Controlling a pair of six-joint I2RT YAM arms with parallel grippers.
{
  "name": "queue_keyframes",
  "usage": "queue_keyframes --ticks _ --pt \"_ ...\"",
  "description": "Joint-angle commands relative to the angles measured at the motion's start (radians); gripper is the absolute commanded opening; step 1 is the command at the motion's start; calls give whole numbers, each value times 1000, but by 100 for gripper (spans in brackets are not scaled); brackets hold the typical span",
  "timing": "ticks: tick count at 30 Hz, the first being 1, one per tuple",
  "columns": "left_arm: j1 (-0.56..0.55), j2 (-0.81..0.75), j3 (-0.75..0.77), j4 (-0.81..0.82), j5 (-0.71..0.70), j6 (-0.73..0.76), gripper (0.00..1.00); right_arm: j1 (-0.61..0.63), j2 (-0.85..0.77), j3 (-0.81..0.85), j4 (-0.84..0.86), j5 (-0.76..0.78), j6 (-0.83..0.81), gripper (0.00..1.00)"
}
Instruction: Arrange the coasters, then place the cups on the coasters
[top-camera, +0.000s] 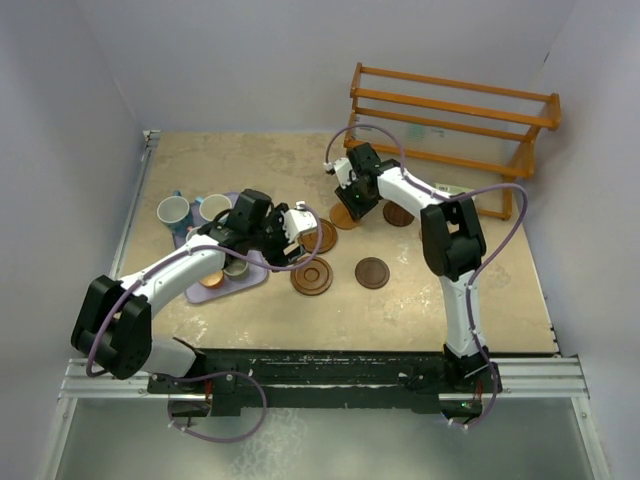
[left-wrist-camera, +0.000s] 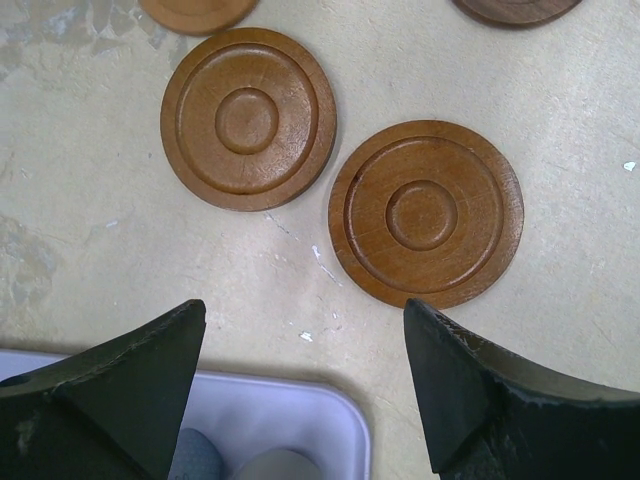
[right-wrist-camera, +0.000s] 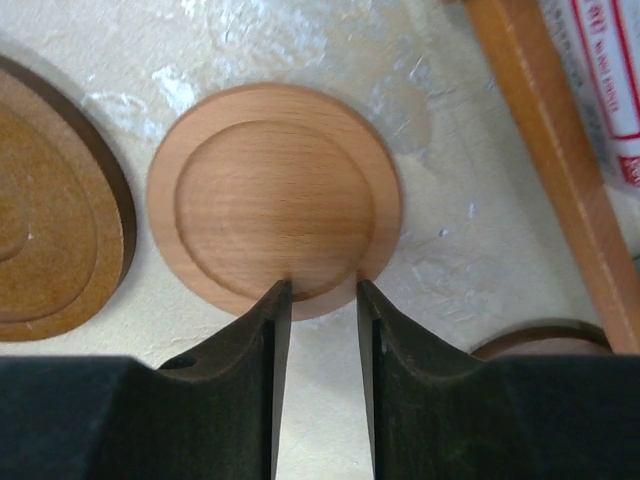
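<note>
While the coasters are being arranged, the right end effector (right-wrist-camera: 322, 285) is set with its tips at the near rim of a pale coaster (right-wrist-camera: 275, 195), which lies flat on the bench (right-wrist-camera: 450, 260) directly ahead of it. Its jaws are narrowed to a slim gap; whether the rim is actually pinched cannot be told. A darker coaster (right-wrist-camera: 50, 230) lies just to its left.

The left end effector (left-wrist-camera: 302, 310) is held wide and empty, with two grooved coasters (left-wrist-camera: 248, 118) close together ahead of it and the lavender tray (left-wrist-camera: 300, 420) beneath it. The cups (top-camera: 175, 212) are gathered at that tray, none seen on a coaster, so the arranging step is judged to be in hand.

Next, a firm hold on the thin rim is called for, so that the disc can be moved clear of its neighbour without tipping.
</note>
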Motion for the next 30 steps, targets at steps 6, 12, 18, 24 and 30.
queue_keyframes --ticks 6,12,18,24,30 --pt "15 -57 6 13 13 21 77 25 -94 -126 -111 -45 -28 31" --pt "17 -60 8 2 6 26 77 32 -115 -150 -134 -37 -27 30" --pt "17 -57 15 1 5 27 77 32 -121 -119 -181 -33 -21 32" --pt "17 -58 13 -1 -2 28 77 23 -154 -95 -190 9 -31 34" --pt "17 -58 9 6 -5 29 77 -37 -206 -101 -186 -7 -41 39"
